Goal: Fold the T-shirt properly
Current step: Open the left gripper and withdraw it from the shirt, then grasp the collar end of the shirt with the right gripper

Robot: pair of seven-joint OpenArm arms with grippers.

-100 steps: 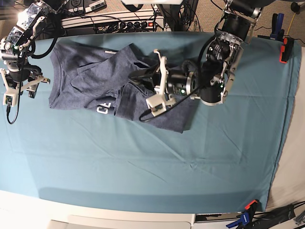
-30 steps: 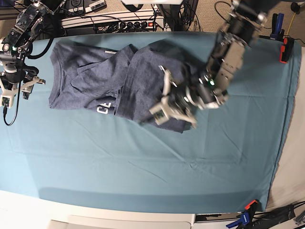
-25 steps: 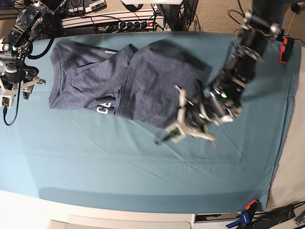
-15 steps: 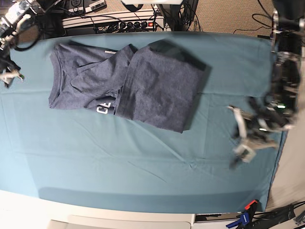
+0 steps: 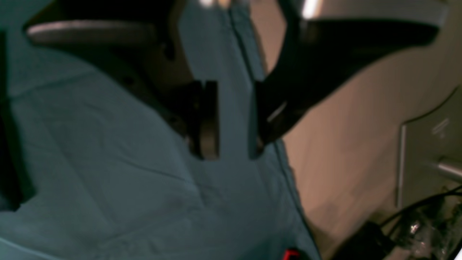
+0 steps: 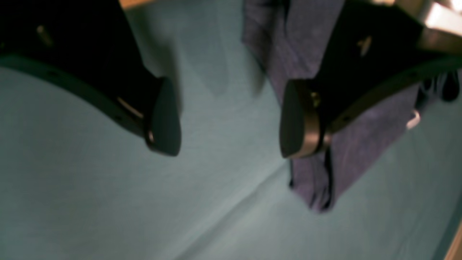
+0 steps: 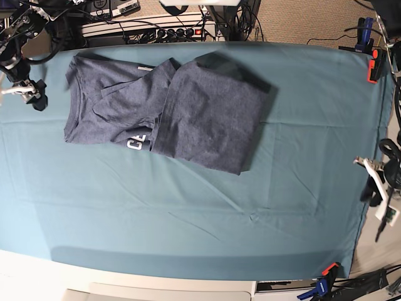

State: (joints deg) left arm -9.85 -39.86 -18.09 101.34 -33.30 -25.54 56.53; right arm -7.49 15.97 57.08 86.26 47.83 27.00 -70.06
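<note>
**Shirt lies half-folded, both arms at the table's edges**

Teal cloth (image 7: 188,213) covers the whole table, lightly creased, with clamps at its far corner and near corner on the base view's right. Behind the table runs a power strip (image 7: 169,30) with a lit red switch and a tangle of cables.

On the cloth's far left part lies the T-shirt (image 7: 169,110), heathered navy, one side folded over the middle so that a broad panel sits on top of the body. White block letters peek out from under that panel's edge (image 7: 136,143); only what looks like "C" and part of a second letter can be read. A small pale tag shows at the collar.

The left gripper (image 5: 232,119) hangs over the cloth's edge at the base view's right, its jaws parted by a narrow gap and holding nothing. The right gripper (image 6: 231,122) sits at the shirt's outer end, jaws spread wide and empty, with a shirt edge just beside one finger (image 6: 299,122).
</note>
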